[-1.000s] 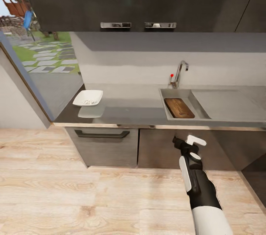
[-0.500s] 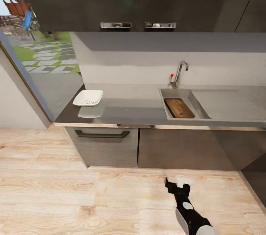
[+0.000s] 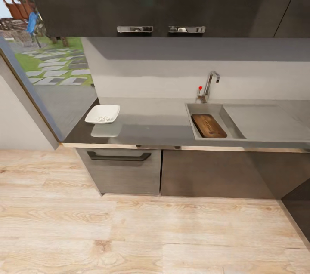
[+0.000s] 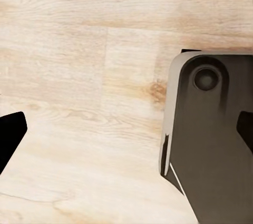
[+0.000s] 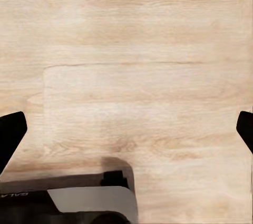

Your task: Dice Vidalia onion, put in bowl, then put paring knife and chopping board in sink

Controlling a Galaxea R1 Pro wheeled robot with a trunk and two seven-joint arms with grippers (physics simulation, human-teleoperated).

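Note:
The chopping board (image 3: 209,126) lies flat inside the sink (image 3: 212,108), set into the grey countertop (image 3: 155,124). To the left, the white bowl (image 3: 90,118) sits on the countertop and holds small pale pieces. The whole Vidalia onion and the paring knife are out of view. My left gripper (image 4: 126,137) hangs open over the wood floor, its dark fingertips (image 4: 10,137) far apart. My right gripper (image 5: 126,137) is also open above the floor, with nothing between its fingertips (image 5: 10,134).
A chrome tap (image 3: 210,82) with a red knob stands behind the sink. Dark wall cabinets (image 3: 159,3) hang above, and base cabinets (image 3: 125,170) sit below the counter. A window (image 3: 47,59) is at the left. Parts of my own base (image 4: 211,139) show beside the grippers.
My right arm has dropped down out of the head view. The board, bowl and camera have not moved.

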